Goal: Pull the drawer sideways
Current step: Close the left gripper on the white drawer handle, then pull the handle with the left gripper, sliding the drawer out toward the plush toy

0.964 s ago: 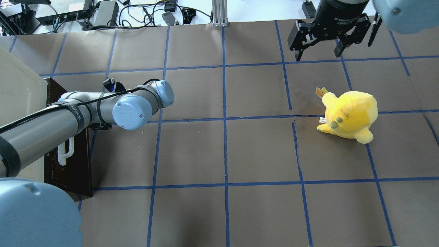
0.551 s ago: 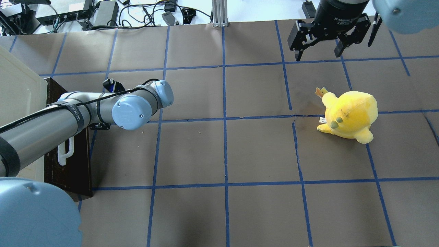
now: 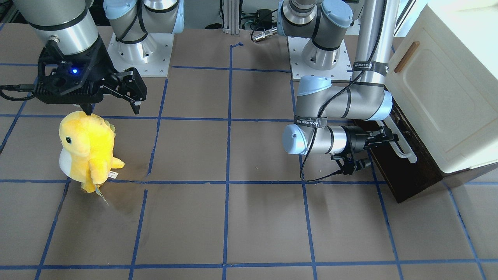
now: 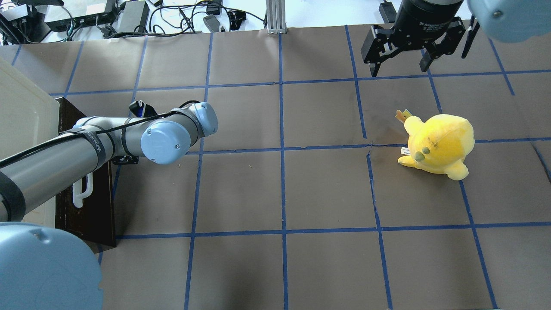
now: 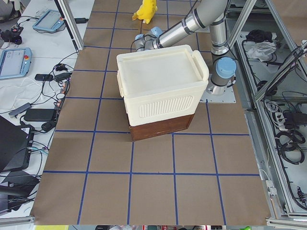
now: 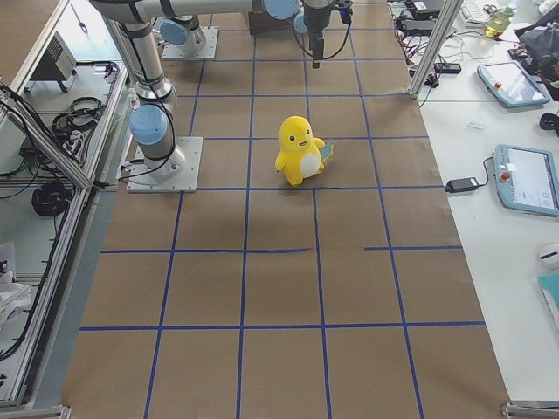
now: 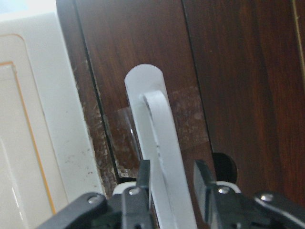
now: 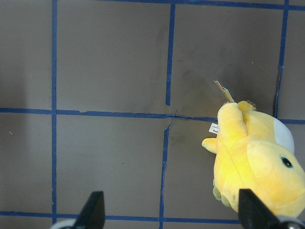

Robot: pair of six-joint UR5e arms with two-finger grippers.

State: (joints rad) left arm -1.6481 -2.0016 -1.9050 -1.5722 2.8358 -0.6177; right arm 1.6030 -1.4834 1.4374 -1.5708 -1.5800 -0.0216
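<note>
The drawer (image 3: 408, 175) has a dark brown worn wooden front and sits closed under the cream-white cabinet (image 3: 447, 85) at the table's left end. Its short white loop handle (image 3: 404, 151) sticks out from the front. In the left wrist view the drawer front (image 7: 228, 71) fills the frame, and my left gripper (image 7: 171, 167) has a finger on each side of the handle (image 7: 157, 124), still part open. In the front view the left gripper (image 3: 391, 138) reaches sideways to the handle. My right gripper (image 4: 399, 71) is open and empty, high over the far right.
A yellow plush toy (image 4: 439, 144) stands on the brown papered table at the right, just below the right gripper (image 3: 113, 111). The cabinet (image 4: 21, 116) overhangs the drawer (image 4: 97, 206). Cables and boxes lie beyond the table's far edge.
</note>
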